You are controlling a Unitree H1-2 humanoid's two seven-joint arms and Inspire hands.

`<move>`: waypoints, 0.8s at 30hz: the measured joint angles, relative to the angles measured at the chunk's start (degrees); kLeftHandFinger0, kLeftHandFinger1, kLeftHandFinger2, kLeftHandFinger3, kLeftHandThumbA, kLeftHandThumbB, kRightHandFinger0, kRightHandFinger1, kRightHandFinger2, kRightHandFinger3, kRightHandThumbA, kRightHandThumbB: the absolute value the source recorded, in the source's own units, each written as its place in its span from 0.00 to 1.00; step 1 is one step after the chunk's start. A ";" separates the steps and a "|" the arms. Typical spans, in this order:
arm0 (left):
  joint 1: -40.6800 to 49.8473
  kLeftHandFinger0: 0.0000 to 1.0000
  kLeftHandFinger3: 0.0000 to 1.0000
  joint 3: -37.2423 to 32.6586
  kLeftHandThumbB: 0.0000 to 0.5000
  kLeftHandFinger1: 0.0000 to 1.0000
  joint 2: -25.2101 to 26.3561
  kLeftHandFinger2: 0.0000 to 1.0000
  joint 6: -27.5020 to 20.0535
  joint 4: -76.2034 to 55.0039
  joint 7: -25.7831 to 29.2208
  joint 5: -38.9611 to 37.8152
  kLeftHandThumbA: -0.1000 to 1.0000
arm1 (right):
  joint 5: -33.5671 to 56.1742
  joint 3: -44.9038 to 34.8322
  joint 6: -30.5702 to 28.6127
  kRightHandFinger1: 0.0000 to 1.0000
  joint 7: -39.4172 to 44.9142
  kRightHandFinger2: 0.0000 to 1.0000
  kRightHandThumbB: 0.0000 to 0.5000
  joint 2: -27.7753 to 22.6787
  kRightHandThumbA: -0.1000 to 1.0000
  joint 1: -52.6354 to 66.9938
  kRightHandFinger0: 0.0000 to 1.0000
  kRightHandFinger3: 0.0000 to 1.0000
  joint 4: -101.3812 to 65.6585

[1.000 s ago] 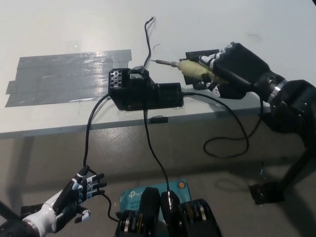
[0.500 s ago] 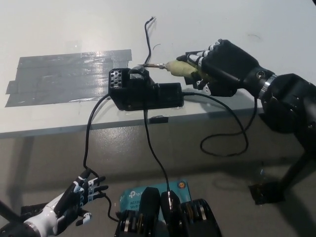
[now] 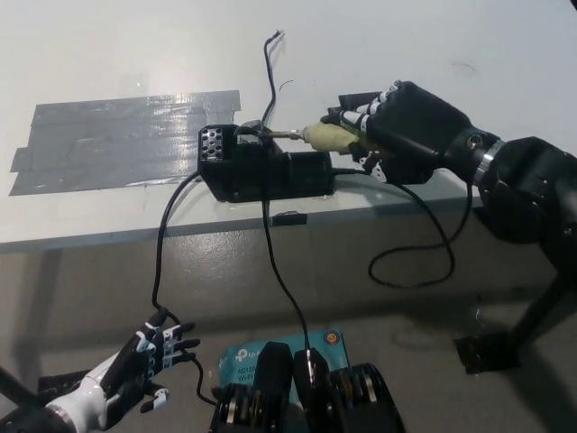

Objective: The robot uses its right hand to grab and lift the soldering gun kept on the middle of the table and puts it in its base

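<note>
the soldering gun [image 3: 326, 137] sits in the grip of the right robot hand [image 3: 397, 126], its pale yellowish handle showing just past the black fingers [image 3: 361, 110], which are wrapped around it. the gun lies nearly level above the surface [image 3: 379, 45], its thin metal tip pointing toward picture left and reaching the upper right part of the base [image 3: 261, 164]; whether the tip is already inside the holder or only touching it cannot be told from this view. the base is a black boxy unit standing near the front edge of the white surface, with a small perforated block at its left end and a lower black section on its right, directly under the gun's handle. a black cable [image 3: 410, 230] runs from the gun side, drops over the surface's edge and loops in the air below the right arm. another black cable [image 3: 279, 271] leaves the base and hangs down toward the floor, and a third thin one [image 3: 162, 244] curves down from the base's left side toward the left robot hand [image 3: 149, 356]. that white hand hangs low at the lower left, well below the surface, fingers apart and holding nothing. a wide patch of grey tape [image 3: 117, 140] lies flat on the surface just left of the base. a short dark wire [image 3: 269, 68] curls up on the surface behind the base.
</note>
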 measured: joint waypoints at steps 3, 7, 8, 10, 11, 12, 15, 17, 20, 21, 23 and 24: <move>0.03 1.00 1.00 -0.14 0.54 1.00 -0.17 1.00 0.02 -0.11 0.02 0.03 1.00 | 0.30 -0.38 0.61 0.27 1.84 0.60 0.00 0.01 0.04 0.00 0.00 0.45 0.16; 0.30 1.00 1.00 -0.19 0.52 1.00 -0.68 1.00 0.13 -0.77 0.02 0.04 1.00 | 0.66 -0.75 1.46 0.20 3.93 0.59 0.00 0.02 0.06 -0.20 0.00 0.50 0.86; 0.32 1.00 1.00 -0.20 0.51 1.00 -0.74 1.00 0.14 -0.86 0.02 0.04 1.00 | 0.73 -0.77 1.60 0.21 4.19 0.60 0.00 0.02 0.09 -0.22 0.00 0.52 1.01; 0.38 1.00 1.00 -0.33 0.52 1.00 -0.78 1.00 0.18 -1.20 0.02 0.08 1.00 | 1.03 -0.98 2.08 0.21 5.02 0.61 0.00 0.05 0.08 -0.27 0.00 0.53 1.04; 0.38 1.00 1.00 -0.38 0.54 1.00 -0.79 1.00 0.18 -1.25 0.01 0.11 1.00 | 1.13 -1.06 2.31 0.23 5.28 0.63 0.00 0.06 0.09 -0.32 0.00 0.55 1.06; 0.38 1.00 1.00 -0.42 0.55 1.00 -0.79 1.00 0.17 -1.25 0.01 0.12 1.00 | 1.20 -1.12 2.55 0.22 5.57 0.62 0.00 0.10 0.09 -0.36 0.00 0.55 1.06; 0.38 1.00 1.00 -0.47 0.53 1.00 -0.78 1.00 0.18 -1.25 0.01 0.16 1.00 | 1.33 -1.25 3.52 0.25 6.26 0.64 0.00 0.20 0.07 -0.44 0.00 0.57 1.06; 0.38 1.00 1.00 -0.54 0.56 1.00 -0.79 1.00 0.18 -1.25 0.01 0.19 1.00 | 1.35 -1.32 4.02 0.30 6.60 0.66 0.00 0.23 0.11 -0.47 0.00 0.59 1.07; 0.38 1.00 1.00 -0.56 0.59 1.00 -0.81 1.00 0.20 -1.25 0.01 0.19 1.00 | 1.29 -1.29 4.72 0.33 7.12 0.64 0.00 0.23 0.08 -0.49 0.01 0.61 1.23; 0.38 1.00 1.00 -0.55 0.59 1.00 -0.82 1.00 0.22 -1.25 0.01 0.18 1.00 | 1.25 -1.23 4.83 0.32 7.22 0.62 0.00 0.23 0.08 -0.49 0.00 0.59 1.24; 0.38 1.00 1.00 -0.57 0.58 1.00 -0.96 1.00 0.22 -1.26 0.01 0.18 1.00 | 1.12 -0.88 5.11 0.32 7.70 0.63 0.02 0.24 0.04 -0.49 0.00 0.54 1.22; 0.39 1.00 1.00 -0.57 0.57 1.00 -1.02 1.00 0.24 -1.27 0.01 0.18 1.00 | 1.01 -0.62 5.13 0.33 7.79 0.63 0.01 0.25 0.04 -0.49 0.00 0.48 1.22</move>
